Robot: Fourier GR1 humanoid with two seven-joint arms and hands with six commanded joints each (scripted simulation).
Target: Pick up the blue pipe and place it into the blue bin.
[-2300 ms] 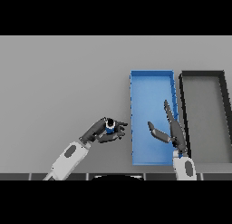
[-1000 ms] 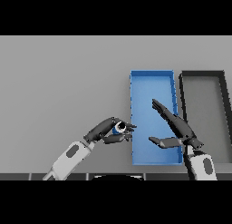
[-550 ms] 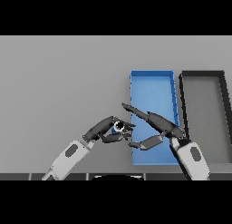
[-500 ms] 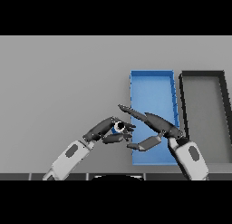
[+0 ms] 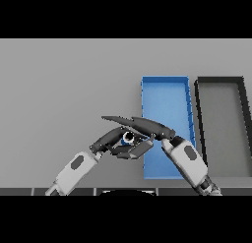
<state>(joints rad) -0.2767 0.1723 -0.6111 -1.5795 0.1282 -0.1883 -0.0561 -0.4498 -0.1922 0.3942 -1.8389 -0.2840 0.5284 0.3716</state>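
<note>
Grey table [image 5: 59,79], and both hands meet just left of the blue bin [image 5: 165,97]. The left hand [image 5: 110,141] has its fingers curled round the blue pipe [image 5: 129,137]; the right hand [image 5: 142,125] lies over it, fingers straight and relaxed. Black bin [image 5: 219,124] sits alongside.

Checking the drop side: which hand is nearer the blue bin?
Right. The right hand reaches out from over the blue bin's left edge; the left hand, holding the blue pipe, sits left of it.
</note>
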